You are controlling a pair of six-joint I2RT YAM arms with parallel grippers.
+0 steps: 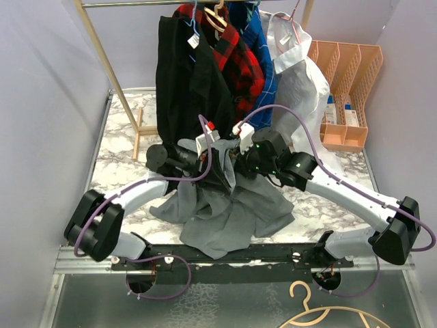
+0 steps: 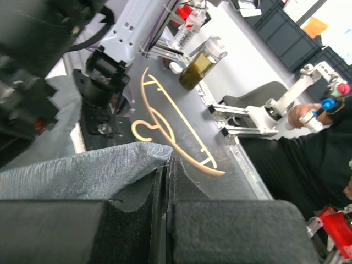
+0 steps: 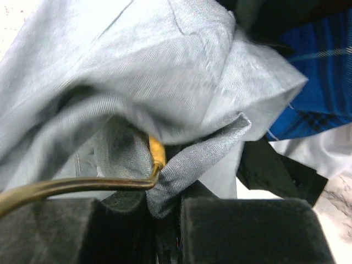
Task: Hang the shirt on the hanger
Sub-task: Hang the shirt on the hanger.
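The light-grey shirt [image 1: 225,219] hangs from both grippers at the table's middle, and its lower part is piled on the marble near the front edge. My left gripper [image 1: 220,162] is shut, with a shirt edge [image 2: 82,170] pinched at its tips [image 2: 168,162]. My right gripper [image 1: 240,161] is shut on a fold of the shirt [image 3: 203,154], seen between its fingers in the right wrist view [image 3: 168,212]. The yellow-gold hanger [image 3: 71,187] shows only in that view. Its thin wire runs in from the left and bends up under the fabric, right beside the jaws. In the top view it is hidden.
A clothes rack behind holds a black garment [image 1: 184,75], a red plaid shirt [image 1: 239,61] and a white shirt [image 1: 297,75]. An orange organizer [image 1: 345,89] stands at the back right. A pale tan hanger [image 1: 328,316] lies on the black shelf below the arm bases.
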